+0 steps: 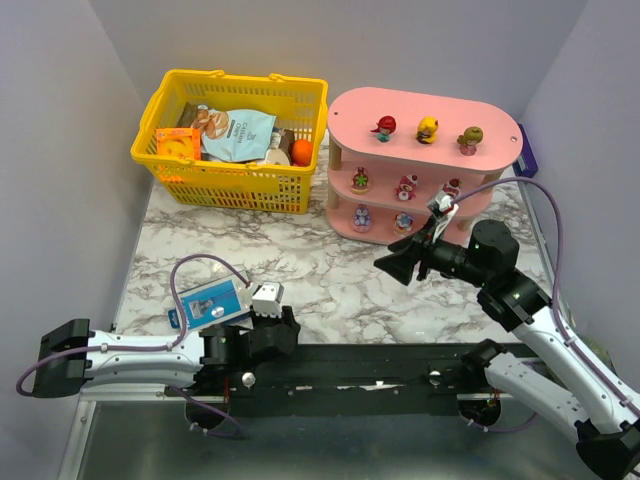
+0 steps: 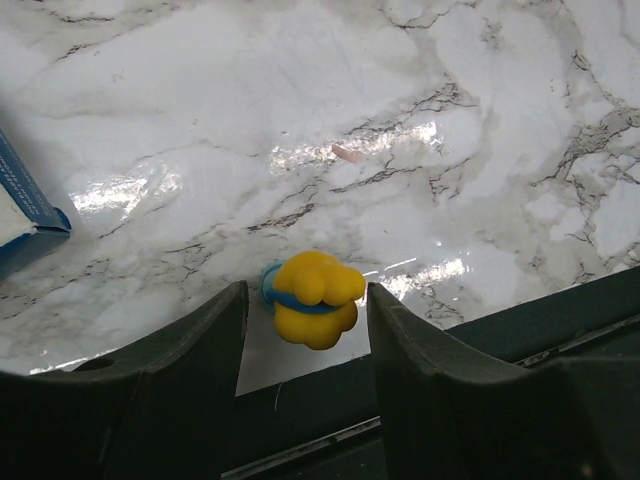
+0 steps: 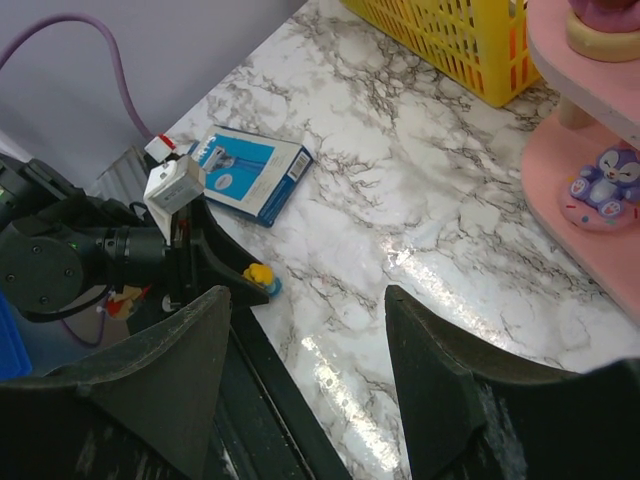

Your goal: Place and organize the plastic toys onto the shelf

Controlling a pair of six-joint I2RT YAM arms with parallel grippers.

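Note:
A small yellow toy with a blue band point(image 2: 312, 298) lies on the marble at the table's near edge. My left gripper point(image 2: 306, 290) is open, a finger on each side of the toy with a slim gap. The arm hides the toy in the top view, where the left gripper point(image 1: 288, 322) is low at the front. The toy also shows in the right wrist view point(image 3: 259, 276). The pink shelf point(image 1: 500, 125) stands at the back right and holds several toys, among them a red one point(image 1: 384, 127) and a yellow one point(image 1: 428, 129). My right gripper point(image 1: 392, 266) is open and empty in front of the shelf.
A yellow mesh basket point(image 1: 170, 100) with snack packets stands at the back left, touching the shelf. A flat blue box point(image 1: 210, 303) lies just left of the left wrist; its corner shows in the left wrist view point(image 2: 25, 215). The black base rail point(image 1: 400, 365) runs along the front edge.

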